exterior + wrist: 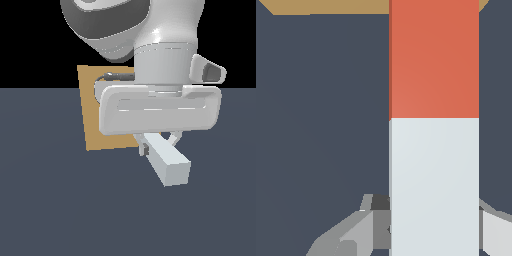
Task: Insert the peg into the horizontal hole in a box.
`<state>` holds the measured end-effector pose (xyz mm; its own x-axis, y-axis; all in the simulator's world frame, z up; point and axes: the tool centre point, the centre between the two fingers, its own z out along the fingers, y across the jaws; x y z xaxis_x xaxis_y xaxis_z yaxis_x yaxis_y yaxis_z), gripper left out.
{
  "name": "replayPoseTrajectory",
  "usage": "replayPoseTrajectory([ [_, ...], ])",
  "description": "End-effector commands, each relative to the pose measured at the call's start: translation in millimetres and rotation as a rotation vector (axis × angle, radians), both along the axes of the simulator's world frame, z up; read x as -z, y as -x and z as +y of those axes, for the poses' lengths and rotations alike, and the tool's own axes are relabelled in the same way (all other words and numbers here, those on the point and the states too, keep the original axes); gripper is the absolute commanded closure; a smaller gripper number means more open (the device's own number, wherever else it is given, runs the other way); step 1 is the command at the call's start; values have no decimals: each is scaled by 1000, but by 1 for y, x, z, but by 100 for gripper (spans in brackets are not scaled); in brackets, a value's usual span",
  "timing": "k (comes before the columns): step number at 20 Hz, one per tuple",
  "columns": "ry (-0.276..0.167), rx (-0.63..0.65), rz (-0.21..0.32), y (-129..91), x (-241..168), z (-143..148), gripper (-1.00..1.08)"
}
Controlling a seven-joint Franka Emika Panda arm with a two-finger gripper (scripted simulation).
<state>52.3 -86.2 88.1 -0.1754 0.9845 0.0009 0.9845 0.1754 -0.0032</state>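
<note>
The claw [159,141] is clenched on the peg [168,164], its two fingers pressed against opposite sides of the bar just below the wide white hand body. In the exterior view the peg's pale grey-white end projects toward the camera and slightly downward from the fingers, held clear above the desk [50,200]; its orange-red end is hidden behind the hand. The box [92,115] serves as the reference: it stands behind the claw, offset toward the exterior view's left, and only its tan front face on that side shows, the rest being covered by the white hand and arm. The hole cannot be made out in either view, as the hand body covers the part of the face where it would lie. In the wrist view the peg [434,125] runs lengthwise away from the fingers [351,235], pale half nearest them and orange-red half beyond, with the colour change roughly midway along the visible length. The orange-red end reaches toward the box [331,6], of which only a tan strip shows at the frame edge; whether the tip touches the box face cannot be determined. The peg appears aligned straight with the finger axis, not skewed. No brand, label or legible writing is visible on the arm, peg or box.
</note>
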Motion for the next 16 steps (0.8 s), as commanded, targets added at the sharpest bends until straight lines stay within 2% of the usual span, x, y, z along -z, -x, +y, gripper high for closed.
replayPoseTrajectory([
  [1,0,-1,-2,0,-1,4,108],
  [6,0,-1,-3,5,-2,28,108],
  [16,0,-1,-5,21,-3,113,108],
])
